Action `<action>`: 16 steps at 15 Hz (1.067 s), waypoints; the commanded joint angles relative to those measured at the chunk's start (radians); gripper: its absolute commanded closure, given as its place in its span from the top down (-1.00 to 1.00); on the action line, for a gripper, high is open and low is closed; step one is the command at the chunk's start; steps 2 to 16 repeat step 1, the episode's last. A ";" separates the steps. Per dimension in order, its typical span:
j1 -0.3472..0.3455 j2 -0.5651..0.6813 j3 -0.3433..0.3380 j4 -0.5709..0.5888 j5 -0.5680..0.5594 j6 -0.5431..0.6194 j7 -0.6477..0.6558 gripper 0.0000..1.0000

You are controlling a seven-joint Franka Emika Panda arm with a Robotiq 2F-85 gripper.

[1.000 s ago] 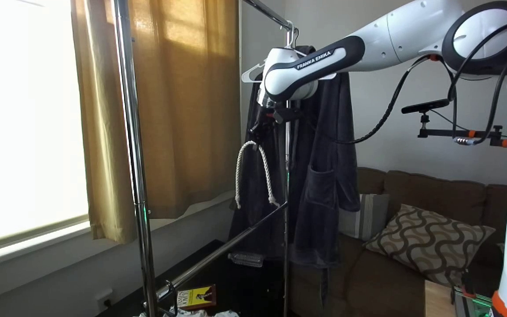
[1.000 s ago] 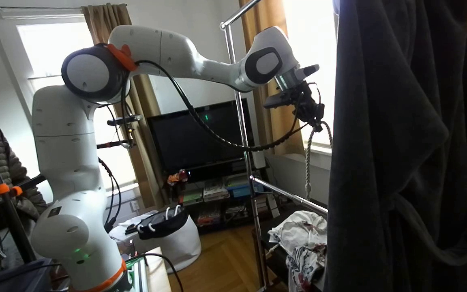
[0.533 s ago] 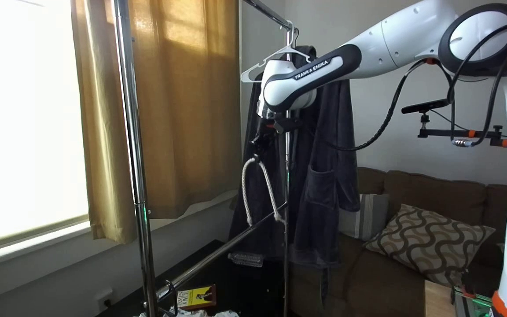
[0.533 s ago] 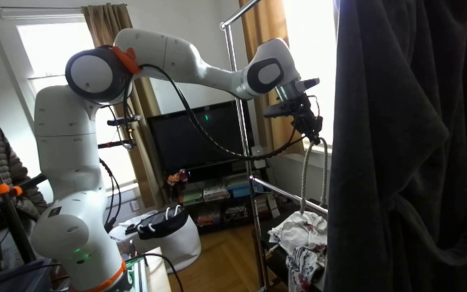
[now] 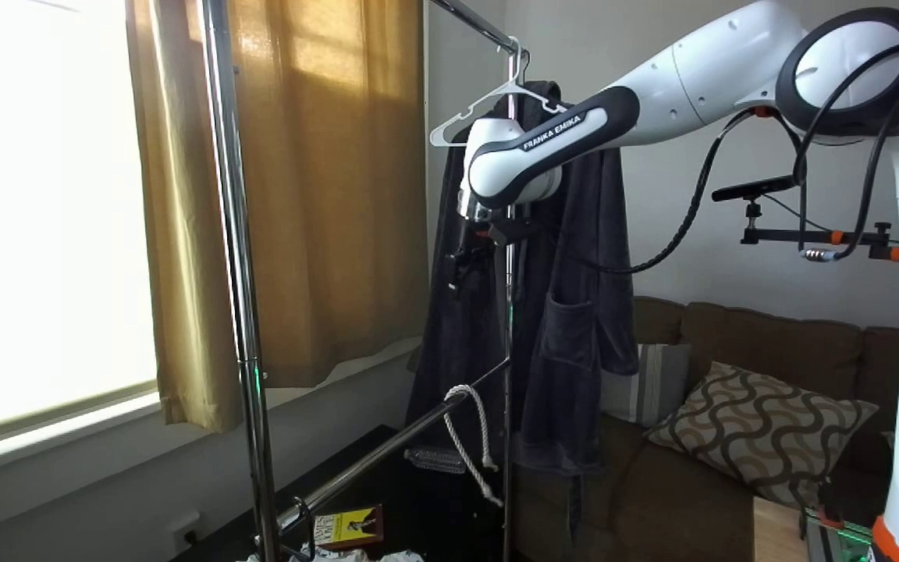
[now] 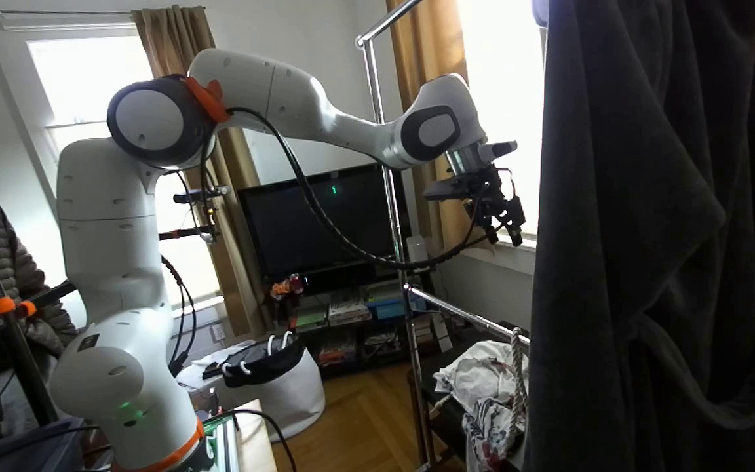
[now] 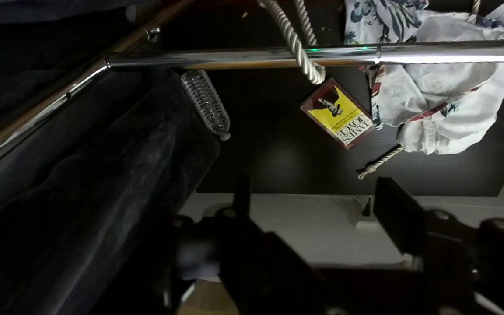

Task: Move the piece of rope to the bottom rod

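Note:
The white piece of rope [image 5: 483, 425] hangs draped over the bottom rod [image 5: 387, 447], both ends dangling below it on the same side in an exterior view. Part of it also shows as a twisted rope strand [image 6: 518, 377] in an exterior view, next to the dark robe. Seen from the wrist, the rope [image 7: 293, 41] bends over the shiny bottom rod [image 7: 252, 57]. My gripper [image 6: 504, 237] is above the rod, apart from the rope. In the wrist view the gripper [image 7: 311, 186] is open, its fingers wide apart with nothing between them.
A dark robe [image 5: 574, 312] on a white hanger [image 5: 488, 101] hangs close behind the gripper. Upright poles [image 5: 235, 234] bound the rack. Below the rod lie a yellow book [image 7: 337, 111], a clear bottle [image 7: 206, 103] and white patterned cloth [image 7: 444, 105].
The gripper went down with the rope, then opened and let it go. The rope dropped from the jaws and now rests over the bottom rod.

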 commanded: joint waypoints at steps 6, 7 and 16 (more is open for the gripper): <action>0.000 -0.002 0.000 0.005 0.000 -0.003 -0.002 0.74; 0.000 -0.002 0.000 0.005 0.000 -0.003 -0.002 0.74; 0.000 -0.002 0.000 0.005 0.000 -0.003 -0.002 0.74</action>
